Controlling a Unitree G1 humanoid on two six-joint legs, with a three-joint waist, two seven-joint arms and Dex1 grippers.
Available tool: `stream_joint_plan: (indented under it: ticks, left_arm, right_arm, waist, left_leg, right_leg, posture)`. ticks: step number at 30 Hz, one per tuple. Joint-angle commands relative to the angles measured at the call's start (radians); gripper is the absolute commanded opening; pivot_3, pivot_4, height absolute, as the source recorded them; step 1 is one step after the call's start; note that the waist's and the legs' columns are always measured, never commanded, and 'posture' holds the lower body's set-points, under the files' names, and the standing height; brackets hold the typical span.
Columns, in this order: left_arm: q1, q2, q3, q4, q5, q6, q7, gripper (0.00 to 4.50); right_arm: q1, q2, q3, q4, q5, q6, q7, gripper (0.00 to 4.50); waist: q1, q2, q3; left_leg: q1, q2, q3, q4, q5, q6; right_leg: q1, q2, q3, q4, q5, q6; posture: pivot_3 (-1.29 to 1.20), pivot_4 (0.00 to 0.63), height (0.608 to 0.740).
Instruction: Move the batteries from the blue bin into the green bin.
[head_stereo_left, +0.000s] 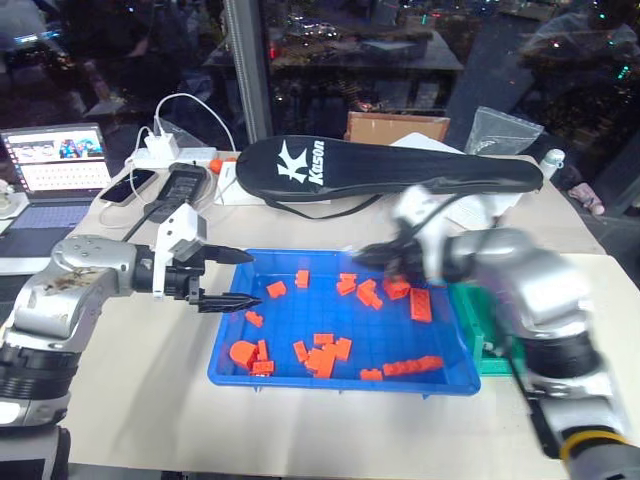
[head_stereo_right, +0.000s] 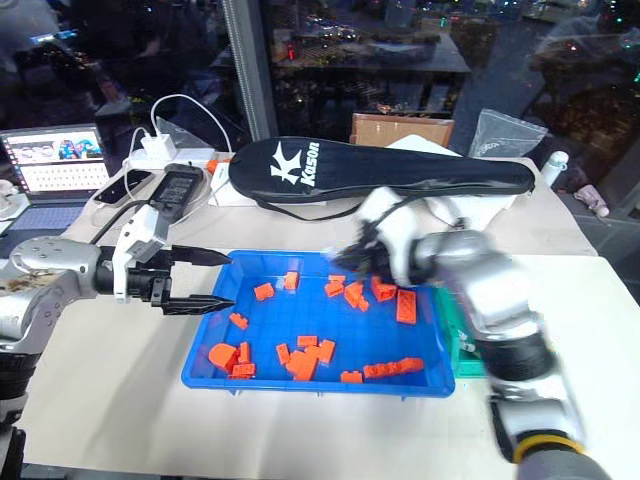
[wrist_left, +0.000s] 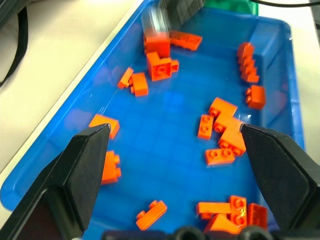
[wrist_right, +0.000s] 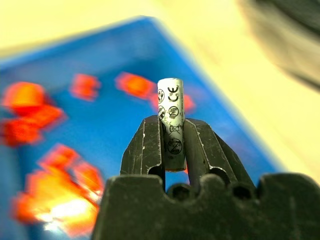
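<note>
I have one battery (wrist_right: 170, 122) pinched upright between my right gripper's (wrist_right: 172, 145) two black fingers: a smooth silvery cylinder with small printed symbols down its side, its top end standing clear above the fingertips. That gripper is clenched on it, blurred, over the far right part of the blue bin (head_stereo_left: 340, 375), near the green bin (head_stereo_left: 486, 340).

The blue bin is a shallow, glossy plastic tray with a raised rim and rounded corners. Scattered across its floor are studded orange bricks (head_stereo_left: 322, 355), well over a dozen, some single and some clumped; I can pick out no other battery among them. The green bin is mostly hidden behind my right arm, with just one ribbed edge showing beside the blue bin's right wall.

My left gripper (head_stereo_left: 233, 279) hangs at the blue bin's left rim, its two pointed fingers spread wide and holding nothing.
</note>
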Motion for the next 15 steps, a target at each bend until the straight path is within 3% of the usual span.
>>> stream_joint_plan:
  ticks: [1, 4, 6, 14, 15]
  left_arm:
    - [-0.042, -0.02, -0.016, 0.011, 0.001, -0.027, -0.021, 4.5]
    - [-0.073, -0.045, -0.039, 0.038, 0.01, -0.029, -0.023, 4.5]
    - [-0.096, -0.06, -0.046, 0.062, 0.021, -0.032, -0.011, 4.5]
    - [-0.155, -0.115, -0.067, 0.117, 0.101, -0.064, 0.077, 4.5]
    - [-0.159, -0.126, -0.07, 0.134, 0.139, -0.095, 0.12, 4.5]
  right_arm:
    - [0.08, -0.124, -0.179, -0.045, 0.067, 0.052, 0.037, 0.27]
    - [0.208, -0.235, -0.306, -0.038, 0.08, 0.05, 0.057, 0.27]
    - [0.273, -0.271, -0.326, -0.055, 0.09, 0.046, 0.052, 0.27]
    - [0.439, -0.348, -0.25, -0.027, 0.039, -0.048, 0.007, 0.27]
    - [0.426, -0.338, -0.254, -0.023, 0.053, -0.047, 0.002, 0.77]
  waist:
    - [-0.002, 0.0, 0.0]
    - [-0.002, 0.0, 0.0]
    - [-0.006, 0.0, 0.0]
    - [-0.03, 0.0, 0.0]
    - [-0.031, 0.0, 0.001]
  left_leg:
    - [-0.001, 0.0, 0.0, 0.0, 0.0, 0.0]
    - [-0.001, 0.0, 0.0, -0.001, 0.0, 0.0]
    - [0.0, 0.0, 0.0, 0.0, 0.0, 0.001]
    - [0.004, -0.001, 0.0, 0.001, 0.0, 0.002]
    - [0.004, -0.001, 0.0, 0.001, 0.0, 0.002]
  right_leg:
    - [0.001, 0.0, 0.0, 0.0, 0.0, 0.0]
    - [0.004, 0.0, 0.001, 0.0, 0.0, 0.0]
    - [0.004, 0.0, 0.001, 0.0, 0.0, 0.0]
    - [0.01, 0.0, 0.001, -0.001, -0.001, 0.001]
    - [0.01, 0.0, 0.001, -0.001, -0.001, 0.002]
  posture:
    - [0.0, 0.15, 0.737]
    - [0.0, 0.15, 0.737]
    - [0.0, 0.15, 0.737]
    - [0.0, 0.15, 0.737]
    - [0.0, 0.15, 0.737]
